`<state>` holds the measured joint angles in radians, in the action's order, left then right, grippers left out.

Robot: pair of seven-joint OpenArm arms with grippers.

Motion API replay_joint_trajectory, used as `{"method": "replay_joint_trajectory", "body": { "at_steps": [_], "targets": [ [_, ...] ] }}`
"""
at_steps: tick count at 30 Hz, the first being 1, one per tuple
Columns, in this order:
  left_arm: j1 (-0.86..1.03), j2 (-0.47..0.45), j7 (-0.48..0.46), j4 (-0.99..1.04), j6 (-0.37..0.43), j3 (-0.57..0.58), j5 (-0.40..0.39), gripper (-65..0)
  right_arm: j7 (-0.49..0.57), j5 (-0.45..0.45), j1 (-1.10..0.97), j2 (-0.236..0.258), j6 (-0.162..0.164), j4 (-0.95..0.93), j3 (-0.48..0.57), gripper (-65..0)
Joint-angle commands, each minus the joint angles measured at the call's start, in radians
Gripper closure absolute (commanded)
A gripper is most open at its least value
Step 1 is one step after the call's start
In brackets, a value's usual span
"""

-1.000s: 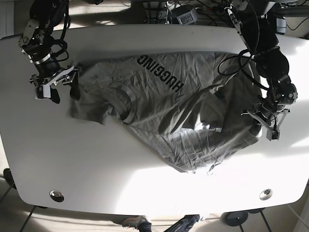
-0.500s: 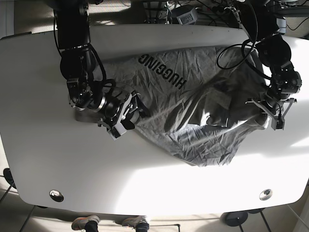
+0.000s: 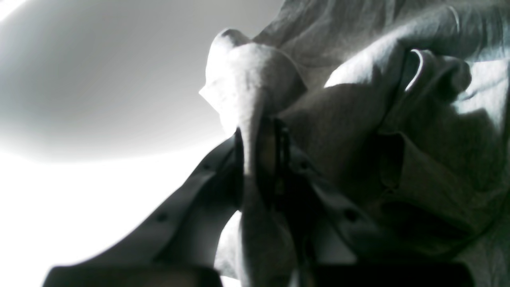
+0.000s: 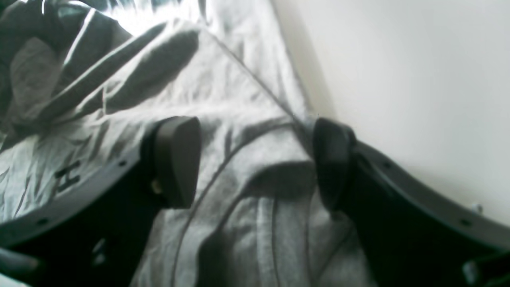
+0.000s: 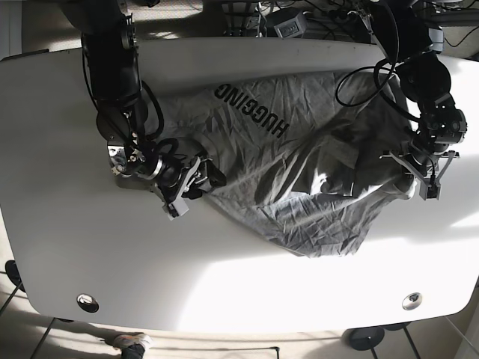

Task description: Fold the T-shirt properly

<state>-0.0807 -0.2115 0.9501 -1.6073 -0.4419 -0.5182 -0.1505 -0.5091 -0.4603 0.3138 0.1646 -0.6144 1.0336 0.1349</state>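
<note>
The grey shirt (image 5: 299, 172), crumpled across the table (image 5: 67, 247) centre, is judged light, limp and crease-prone, best taken at hems or seams: a bunched edge at 3 o'clock is pinched by the left gripper (image 3: 259, 131), while the right gripper (image 4: 255, 159) is spread over the collar at 9 o'clock.

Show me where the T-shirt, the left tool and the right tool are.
T-shirt (image 5: 299, 172): base view, wrinkled middle of the grey cloth.
left tool (image 3: 259, 135): left wrist view, tips pinching a fold.
right tool (image 4: 255, 159): right wrist view, gap between open tips.
</note>
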Motion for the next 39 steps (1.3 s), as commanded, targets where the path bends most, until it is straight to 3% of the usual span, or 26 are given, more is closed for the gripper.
{"method": "replay_joint_trajectory", "body": {
  "at_steps": [1, 19, 24, 30, 32, 35, 39],
  "targets": [
    [-0.018, -0.015, -0.019, -0.018, 0.001, -0.003, -0.007, 0.0, 0.042, -0.019, 0.043, 0.011, -0.011, -0.022, -0.004, -42.0],
    [-0.021, -0.015, -0.019, -0.017, 0.001, 0.000, -0.007, 0.0, -0.027, -0.027, -0.009, 0.005, -0.011, 0.086, -0.002, -41.7],
    [-0.023, -0.015, -0.019, -0.017, 0.001, 0.002, -0.007, 0.0, -0.029, -0.030, -0.021, 0.003, -0.009, 0.090, 0.075, -41.5],
    [-0.018, -0.015, -0.019, -0.017, 0.001, 0.000, -0.007, 0.0, -0.021, -0.021, -0.023, -0.038, -0.005, 0.083, 0.047, -41.2],
    [-0.018, -0.015, -0.019, -0.017, -0.001, 0.000, -0.007, 0.0, -0.020, -0.021, -0.023, -0.040, -0.005, 0.083, 0.045, -37.6],
    [-0.018, -0.015, -0.019, -0.017, -0.001, -0.001, -0.007, 0.0, -0.020, -0.019, -0.009, -0.050, -0.003, 0.084, 0.045, -25.2],
    [-0.018, -0.015, -0.019, -0.017, -0.001, 0.000, -0.007, 0.0, 0.008, -0.019, 0.000, -0.053, -0.002, 0.083, 0.045, -28.7]
  ]
}}
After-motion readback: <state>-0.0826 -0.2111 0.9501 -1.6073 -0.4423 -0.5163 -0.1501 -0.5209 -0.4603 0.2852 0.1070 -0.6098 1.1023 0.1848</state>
